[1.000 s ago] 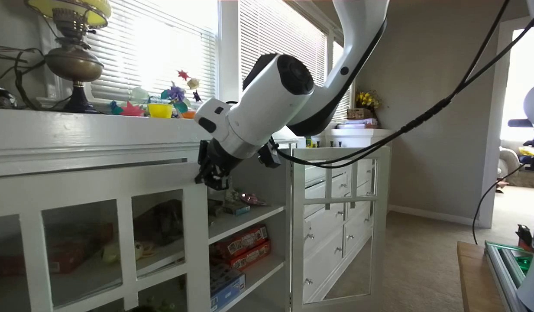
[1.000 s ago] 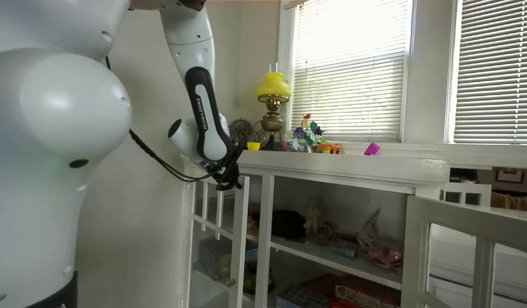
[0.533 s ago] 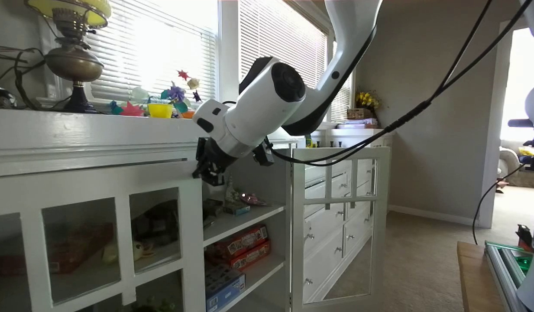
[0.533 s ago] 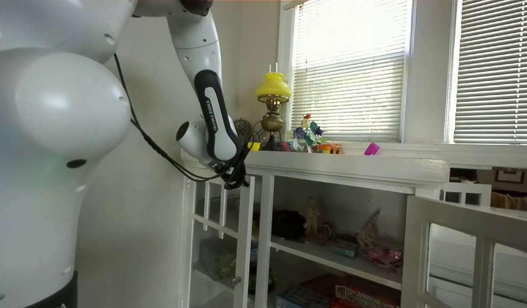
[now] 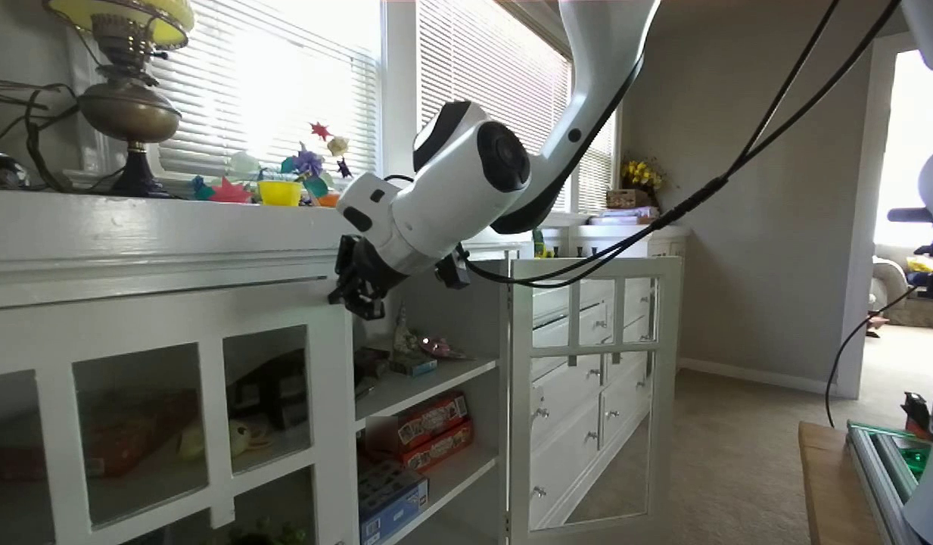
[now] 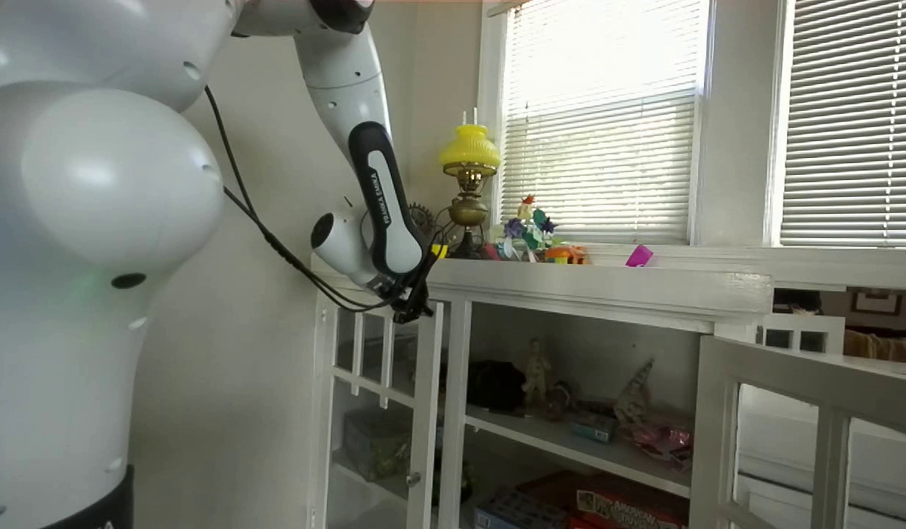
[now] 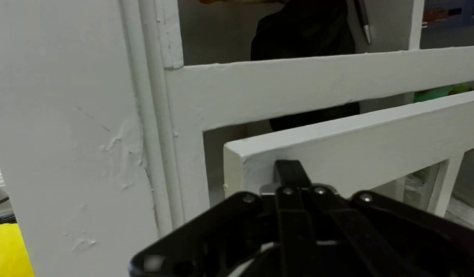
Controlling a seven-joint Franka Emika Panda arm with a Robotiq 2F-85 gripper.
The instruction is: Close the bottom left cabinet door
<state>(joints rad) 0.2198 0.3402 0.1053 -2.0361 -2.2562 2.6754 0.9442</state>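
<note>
My tool (image 7: 294,181) is closed, its jaws together, and rests against the front of the bottom left cabinet door (image 7: 356,154), near its upper corner, around the middle of the wrist view. The door stands ajar, a gap between its edge and the cabinet frame (image 7: 188,115); in an exterior view the door (image 5: 209,310) takes up the lower left. Right of center there, the narrower paned door (image 5: 521,424) stands wide open, red boxes (image 5: 436,435) on a shelf (image 5: 477,460) between the two.
</note>
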